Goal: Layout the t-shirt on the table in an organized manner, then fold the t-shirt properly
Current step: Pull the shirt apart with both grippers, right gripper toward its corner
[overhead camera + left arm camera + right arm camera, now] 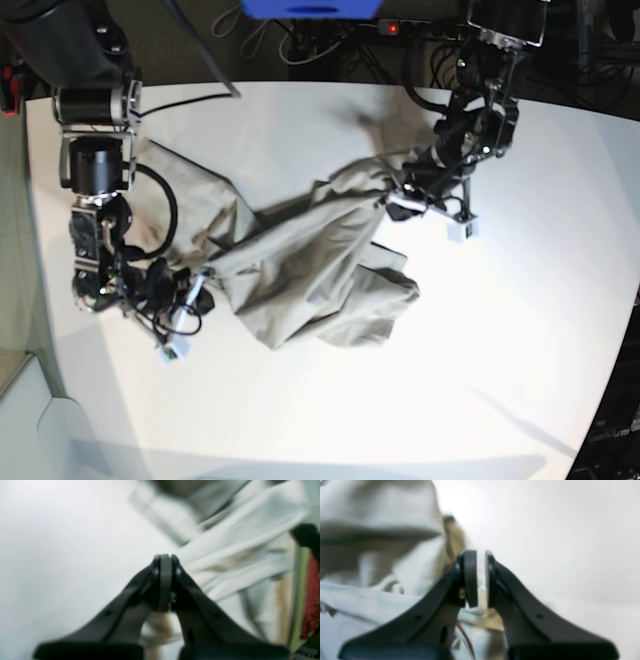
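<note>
We saw both grippers, left [165, 580] and right [480, 580], apparently pinching the bunched t-shirt [310, 265] on the table [520, 330].

You look down from the base camera, high above the white table [520, 330], with both arms in frame. Each wrist camera sits close behind its own black fingers, aimed out past the tips and blurred. All three views share the crumpled beige t-shirt [320, 270] and the tabletop around it.
</note>
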You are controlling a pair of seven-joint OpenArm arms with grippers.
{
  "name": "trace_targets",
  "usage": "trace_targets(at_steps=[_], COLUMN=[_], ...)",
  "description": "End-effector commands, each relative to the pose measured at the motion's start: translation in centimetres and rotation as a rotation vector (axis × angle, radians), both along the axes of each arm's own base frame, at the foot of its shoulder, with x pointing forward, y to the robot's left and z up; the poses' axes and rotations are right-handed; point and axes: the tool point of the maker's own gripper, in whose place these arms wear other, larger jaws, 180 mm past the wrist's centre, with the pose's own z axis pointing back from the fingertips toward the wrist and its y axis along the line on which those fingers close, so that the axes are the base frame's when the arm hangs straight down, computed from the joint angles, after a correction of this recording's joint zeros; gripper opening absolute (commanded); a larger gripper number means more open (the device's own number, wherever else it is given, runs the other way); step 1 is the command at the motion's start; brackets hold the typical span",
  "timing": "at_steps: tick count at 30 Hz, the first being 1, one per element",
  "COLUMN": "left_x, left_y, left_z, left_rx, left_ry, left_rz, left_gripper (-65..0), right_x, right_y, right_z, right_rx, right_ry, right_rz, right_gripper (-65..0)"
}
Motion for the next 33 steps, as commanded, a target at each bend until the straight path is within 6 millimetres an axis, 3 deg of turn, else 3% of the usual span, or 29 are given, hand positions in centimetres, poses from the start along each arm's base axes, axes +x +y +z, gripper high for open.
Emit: trace_targets(at_steps=[1,8,13,20,26,33], left_x=[0.6,-0.7,-1.7,-2.3,-3.1,-4.2], left_y=[0.0,1.6,2.4,2.2,2.4,2.6], left_z=[0.8,-0.3,-1.1,-1.5,-2.1,-2.7], left_rx=[-0.009,0.039,0.091,0.114,0.117,0.119], left_ry=[-0.031,0.001,0.017,0.025,0.045,0.067], left_rz=[-0.001,-0.006,-0.014,-0.031,-0.031,-0.028], left_gripper=[-64.6,-64.6,-64.6,-64.6,-64.6,-64.6], right_x=[1.6,0.9,0.6,0.8,2.5,2.8], right_y=[-0.1,-0.4,-2.0,-2.9,-7.3,-9.6], right_z=[1.8,-0.5,-1.9,-2.1,-1.8,-1.7], right_rx=[0.029,0.074,0.045,-0.031,-0.117,-0.167], right_ry=[-0.061,-0.021,-0.037,-0.082,-0.126,-0.137], right_rz=[-0.002,-0.036,-0.057,-0.037,-0.272,-0.396], right_gripper=[-60.2,-60.2,-60.2,-60.2,-60.2,-60.2])
